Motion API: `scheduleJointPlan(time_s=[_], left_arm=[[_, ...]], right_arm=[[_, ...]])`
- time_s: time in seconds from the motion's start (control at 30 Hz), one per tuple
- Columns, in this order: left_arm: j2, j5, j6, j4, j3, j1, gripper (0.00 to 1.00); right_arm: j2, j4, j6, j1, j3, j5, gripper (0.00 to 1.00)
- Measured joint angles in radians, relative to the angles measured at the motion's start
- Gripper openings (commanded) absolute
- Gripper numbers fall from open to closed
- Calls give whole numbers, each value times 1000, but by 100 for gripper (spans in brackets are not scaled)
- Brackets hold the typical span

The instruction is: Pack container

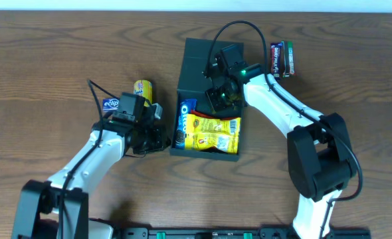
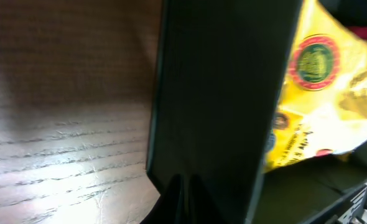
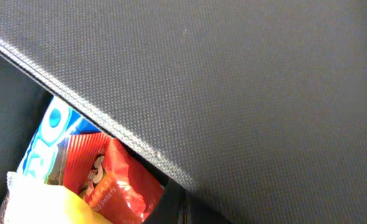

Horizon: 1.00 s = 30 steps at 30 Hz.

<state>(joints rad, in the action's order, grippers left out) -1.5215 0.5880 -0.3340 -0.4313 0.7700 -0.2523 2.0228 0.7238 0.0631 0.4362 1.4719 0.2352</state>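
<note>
Container (image 1: pixel 195 63) of dark matte card sits at mid-table, its flap lid standing open on the far side and its body nearer the robot. Much of it is hard to read. From the right wrist, the textured lid (image 3: pixel 233 74) fills nearly the whole frame, and only slivers of a blue Oreo packet (image 3: pixel 46 134), a red packet (image 3: pixel 109 174) and a yellow packet (image 3: pixel 28 205) peep out beneath its stitched edge. From the left wrist, the box's left wall (image 2: pixel 221 93) blocks the middle of the view, blurred, with the yellow packet (image 2: pixel 320 93) behind it and cut off at the frame's right.

From overhead, the Oreo packet (image 1: pixel 185 119) lies along the left inner wall and the yellow packet (image 1: pixel 212 133) takes most of the remaining floor. Bare table (image 1: pixel 63 53) lies wide open left, right and in front of the box. A blue gum packet (image 1: pixel 111 103) and a yellow tube (image 1: pixel 143 87) lie left of it, and a dark red packet (image 1: pixel 282 58) and a green one lie to the right of the lid.

The left gripper (image 1: pixel 161 138) is at the box's left wall, the right gripper (image 1: pixel 220 99) at the lid's hinge line. Both pincers are shut.
</note>
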Motion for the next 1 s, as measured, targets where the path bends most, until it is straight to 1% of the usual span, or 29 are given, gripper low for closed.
scheduleJointPlan(time_s=[0.23, 0.5, 0.73, 1.0], left_arm=[[-6, 14, -10, 39, 0, -5, 6], [-6, 14, -11, 42, 0, -5, 6], [-6, 14, -11, 43, 0, -5, 6], [-6, 16, -11, 43, 0, -5, 6]], right_arm=[[0, 51, -8, 7, 0, -2, 1], [16, 63, -35, 84, 0, -10, 1], [19, 57, -20, 83, 0, -123, 1], [39, 93, -19, 97, 4, -126, 1]])
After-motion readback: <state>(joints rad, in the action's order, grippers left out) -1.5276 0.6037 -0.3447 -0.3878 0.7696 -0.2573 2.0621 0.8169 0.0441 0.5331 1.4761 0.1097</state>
